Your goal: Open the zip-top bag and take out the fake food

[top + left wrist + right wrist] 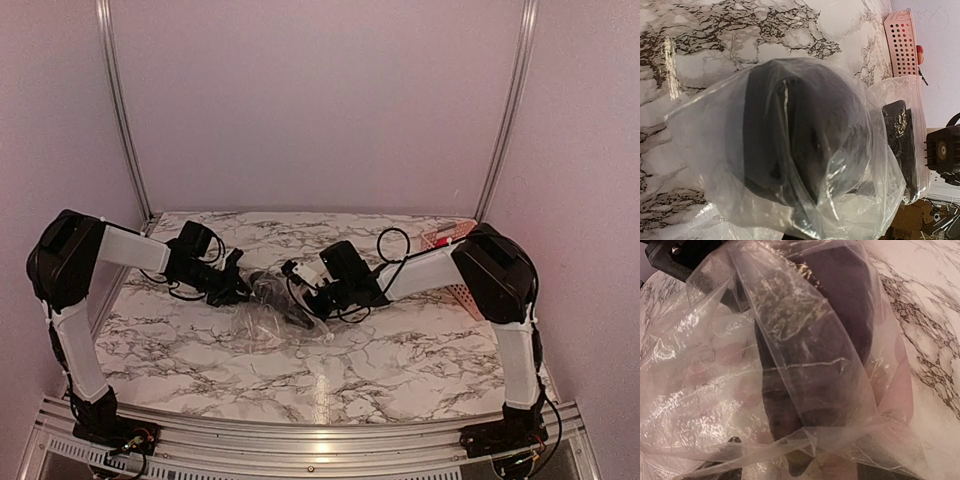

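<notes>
Left gripper [238, 284]: clamped shut on the left edge of the zip-top bag [258, 322]; likely an anchor, keeping the film taut against any pull from the other side.
Right gripper [300, 296]: pressed into the bag's right side, film draped over its own camera; jaws part open, but hidden by plastic, so whether anything is held cannot be told.
Zip-top bag: crumpled on the table [400, 360], between both grippers; mouth not made out, open or sealed unclear.
Fake food [805, 130]: one dark rounded piece inside the bag, tight against the film; no other pieces made out there.
Pink basket [447, 238]: far right, behind the right arm, well apart from the bag.
Step, as judged: two-sided hold for parting the mouth; removal not yet done.
Risk: slick film, may slide out of a pinch.
</notes>
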